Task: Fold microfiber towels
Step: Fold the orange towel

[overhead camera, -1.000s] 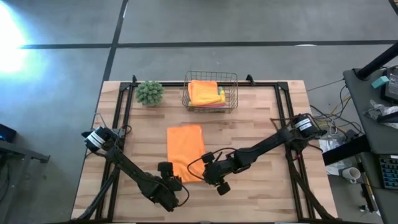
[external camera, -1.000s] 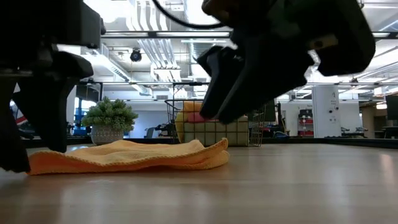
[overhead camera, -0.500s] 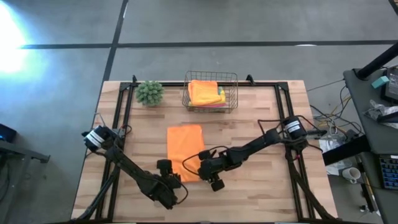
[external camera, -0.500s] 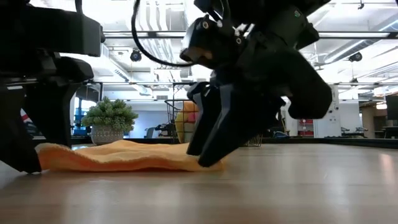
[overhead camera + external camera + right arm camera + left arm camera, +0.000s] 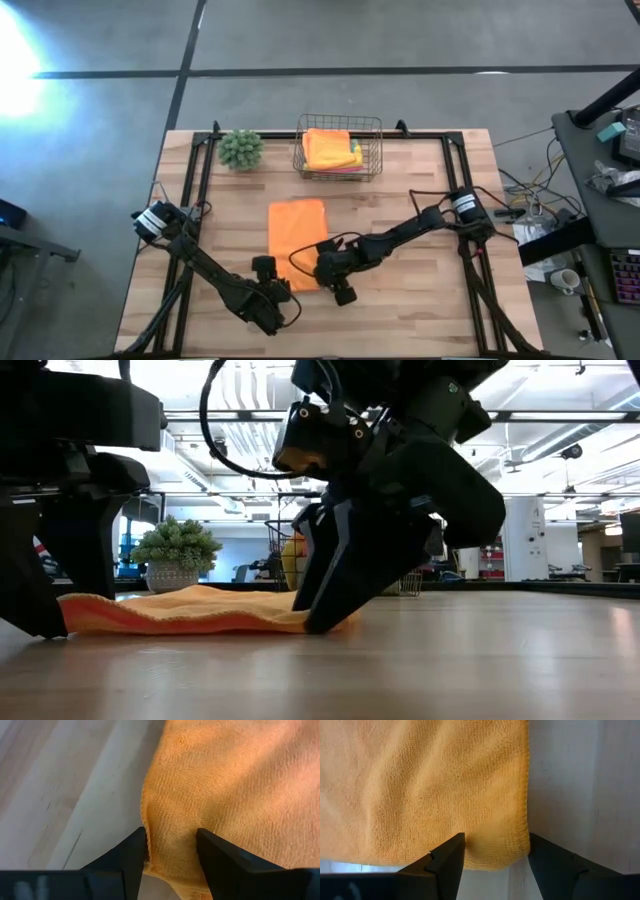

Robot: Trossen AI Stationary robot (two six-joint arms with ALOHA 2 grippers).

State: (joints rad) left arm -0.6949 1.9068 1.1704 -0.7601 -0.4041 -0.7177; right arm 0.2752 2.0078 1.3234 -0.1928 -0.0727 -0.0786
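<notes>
An orange microfiber towel (image 5: 297,240) lies flat on the table as a long rectangle, its short end toward the near edge. My left gripper (image 5: 495,854) stands open over the towel's near left corner (image 5: 274,290). One finger is above the cloth and the other above bare wood. My right gripper (image 5: 170,845) stands open over the near right corner (image 5: 324,284), low at the table in the low view (image 5: 322,618). More folded towels lie in a wire basket (image 5: 339,148) at the far edge. My left gripper points steeply down at the towel's near left corner (image 5: 517,851), which lies between its fingers; I cannot tell whether they touch the cloth. My right gripper slants down from the table's right at the near right corner (image 5: 150,851); touch cannot be told there either.
A fuzzy green plant ball (image 5: 240,148) stands at the far left beside the basket. Black frame rails run along both sides of the table (image 5: 455,190). Bare wood lies to the right of the towel and along the near edge.
My right gripper has gone down and toward the table's left, from above the wood beside the towel to the towel's near right corner, its fingertips now close to the table. The towel lies as before.
</notes>
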